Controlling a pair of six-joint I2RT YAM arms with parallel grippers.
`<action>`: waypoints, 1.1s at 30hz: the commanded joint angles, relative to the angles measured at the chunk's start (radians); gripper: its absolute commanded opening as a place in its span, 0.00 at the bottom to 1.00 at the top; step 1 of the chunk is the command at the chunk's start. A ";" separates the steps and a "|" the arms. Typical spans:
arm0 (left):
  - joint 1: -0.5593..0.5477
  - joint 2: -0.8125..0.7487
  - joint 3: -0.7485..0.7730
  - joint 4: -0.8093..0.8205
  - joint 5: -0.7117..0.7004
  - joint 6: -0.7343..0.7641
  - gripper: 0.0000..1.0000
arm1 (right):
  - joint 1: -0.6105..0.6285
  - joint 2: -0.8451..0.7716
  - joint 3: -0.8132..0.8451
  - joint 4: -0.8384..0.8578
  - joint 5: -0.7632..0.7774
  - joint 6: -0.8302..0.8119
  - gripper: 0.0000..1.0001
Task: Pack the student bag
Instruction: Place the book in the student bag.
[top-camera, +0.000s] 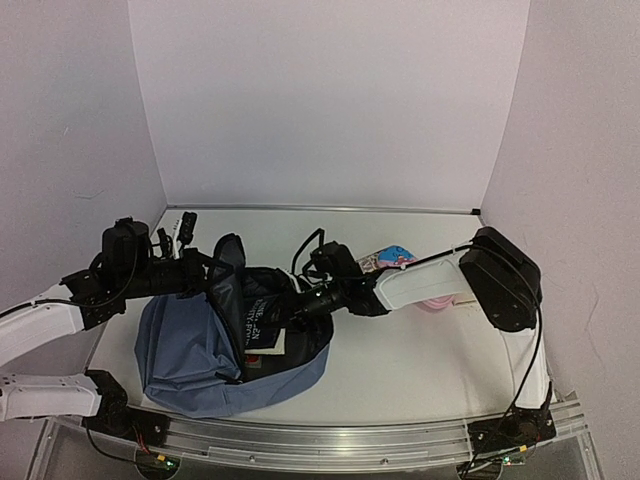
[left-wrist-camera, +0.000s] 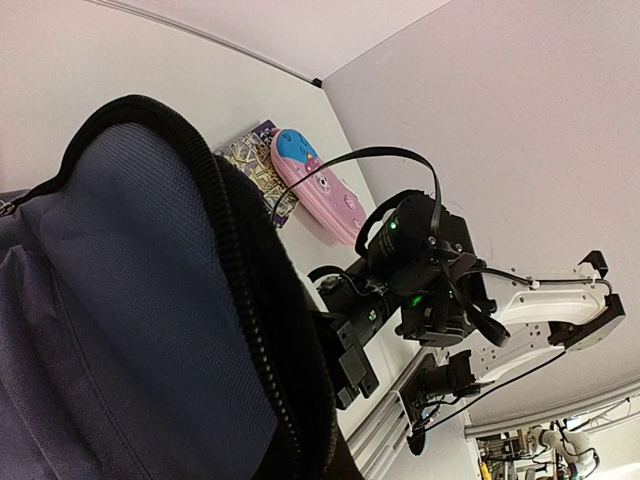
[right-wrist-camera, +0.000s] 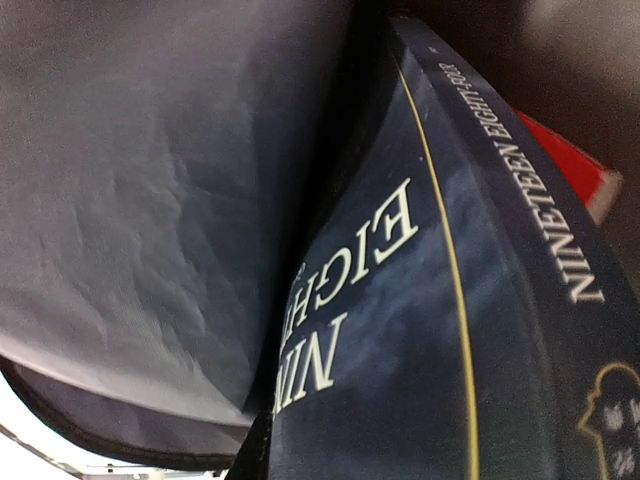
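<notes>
The slate-blue student bag (top-camera: 185, 360) lies open at the near left of the table. My left gripper (top-camera: 208, 268) is shut on its zippered rim and holds the flap (left-wrist-camera: 120, 300) raised; the fabric hides the fingers in the left wrist view. My right gripper (top-camera: 292, 312) reaches into the opening, shut on a dark blue book (top-camera: 264, 326) titled Nineteen Eighty-Four. That book (right-wrist-camera: 420, 330) takes up about the right half of the right wrist view, beside the bag's grey fabric (right-wrist-camera: 130, 200). A red item (right-wrist-camera: 570, 170) lies inside the bag behind the book.
A pink pencil case (left-wrist-camera: 320, 195) with a blue end lies on the table beyond the right arm, next to a patterned booklet (left-wrist-camera: 255, 165). White walls enclose the table on three sides. A metal rail (top-camera: 350, 440) runs along the near edge.
</notes>
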 joint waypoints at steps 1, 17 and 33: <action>0.004 0.004 0.025 0.113 0.021 -0.006 0.00 | 0.040 0.030 0.129 -0.031 0.079 -0.093 0.00; 0.004 -0.029 -0.019 0.126 -0.032 -0.025 0.00 | 0.074 0.128 0.263 -0.168 0.255 -0.139 0.45; 0.005 -0.106 0.032 -0.481 -0.519 -0.176 0.00 | 0.074 -0.129 0.202 -0.442 0.555 -0.282 0.71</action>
